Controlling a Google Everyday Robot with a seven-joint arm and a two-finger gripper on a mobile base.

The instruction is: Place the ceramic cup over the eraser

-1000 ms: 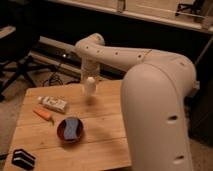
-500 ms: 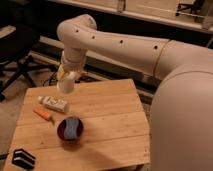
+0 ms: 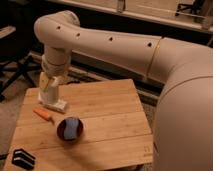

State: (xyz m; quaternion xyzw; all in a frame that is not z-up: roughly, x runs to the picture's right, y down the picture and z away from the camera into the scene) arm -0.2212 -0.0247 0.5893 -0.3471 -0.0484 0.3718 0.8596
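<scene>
Setting: a dim room with a dark floor and a pale ledge [image 3: 150, 17] along the back. In front stands a square desk [image 3: 110, 115] of light wooden planks with fine grain.

Arm [image 3: 115, 47]: a smooth, thick, tubular cream shell dotted with small dark holes, bending down over the desk's rear left corner.

Hand [image 3: 50, 86]: hangs high above a white oblong box [image 3: 54, 104]. The hand is clenched.

Ceramic cup [image 3: 48, 94]: we take the pale rounded form at the hand's lower end to be it, though it blends into the hand's own cream.

Eraser [image 3: 22, 158]: black and blocky with thin pale edge lines, at the desk's front left corner, well apart from the hand.

Between them: a slim orange carrot [image 3: 42, 114] and a round, dark red-brown bowl [image 3: 61, 131] with blue contents.
</scene>
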